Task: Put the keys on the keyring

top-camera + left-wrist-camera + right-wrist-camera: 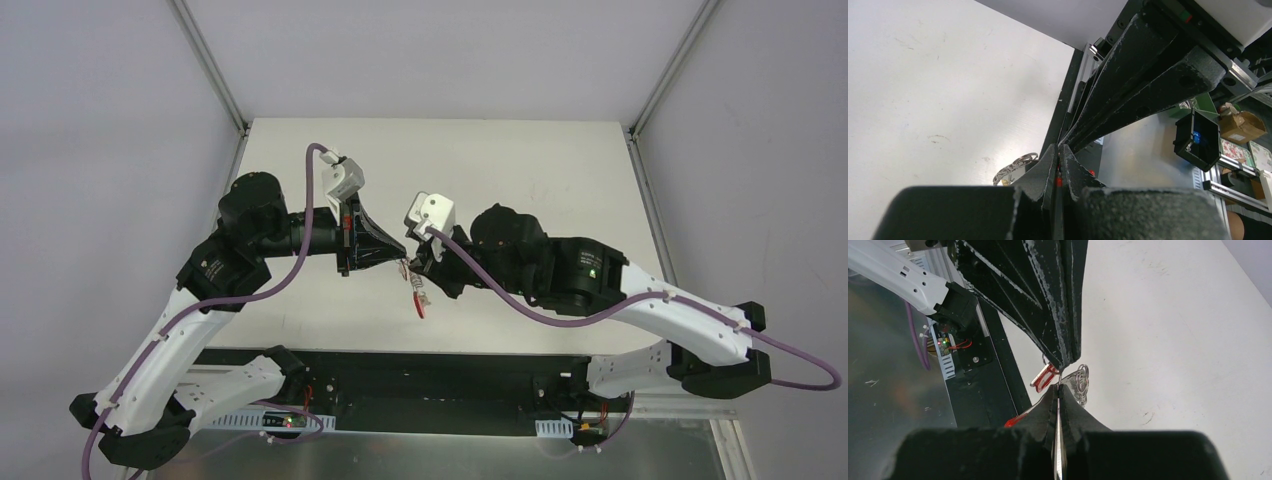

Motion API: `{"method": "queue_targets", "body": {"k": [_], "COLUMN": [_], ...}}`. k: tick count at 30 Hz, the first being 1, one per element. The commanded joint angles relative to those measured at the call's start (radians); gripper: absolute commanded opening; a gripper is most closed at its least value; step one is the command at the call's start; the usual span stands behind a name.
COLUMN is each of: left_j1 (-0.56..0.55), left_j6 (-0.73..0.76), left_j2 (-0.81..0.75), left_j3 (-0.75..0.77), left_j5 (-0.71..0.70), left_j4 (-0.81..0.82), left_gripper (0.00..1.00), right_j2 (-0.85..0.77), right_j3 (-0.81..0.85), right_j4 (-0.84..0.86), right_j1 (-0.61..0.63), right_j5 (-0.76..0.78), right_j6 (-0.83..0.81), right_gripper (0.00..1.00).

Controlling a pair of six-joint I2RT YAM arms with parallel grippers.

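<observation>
Above the counter (540, 180), two tools meet tip to tip: the left tool (402, 251) clenched on a sliver of the red loop (417, 303), the right tool (421, 263) pinching a thin silvery key (1058, 455) (edge-on, hard to read). The other keys (1081, 382) dangle between, seemingly held aloft so both sides have room for threading.

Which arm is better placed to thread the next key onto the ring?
Probably the right. The right fingers are shut, tip to tip with the left fingers, and the silvery ring and red tag hang right beside their tips, clear in the right wrist view. The left can hold steady.
</observation>
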Motion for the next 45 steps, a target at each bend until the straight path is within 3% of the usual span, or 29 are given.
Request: {"method": "queue_targets", "body": {"k": [1, 14, 33, 45], "left_j1": [-0.009, -0.009, -0.009, -0.009], "left_j6": [0.015, 0.011, 0.008, 0.015], "left_j2": [-0.011, -0.002, -0.032, -0.040], "left_j3": [0.023, 0.028, 0.043, 0.034], "left_j5": [-0.049, -0.036, -0.011, 0.000], "left_j4": [0.033, 0.033, 0.033, 0.035], "left_gripper": [0.00, 0.00, 0.00, 0.00], "right_j2": [-0.047, -0.080, -0.039, 0.006], "right_j3": [0.039, 0.011, 0.025, 0.077], "right_j4": [0.031, 0.061, 0.036, 0.029], "right_j1": [0.011, 0.015, 0.015, 0.015], "right_j5": [-0.050, -0.039, 0.098, 0.063], "right_j6": [0.028, 0.039, 0.047, 0.067], "right_gripper": [0.00, 0.00, 0.00, 0.00]}}
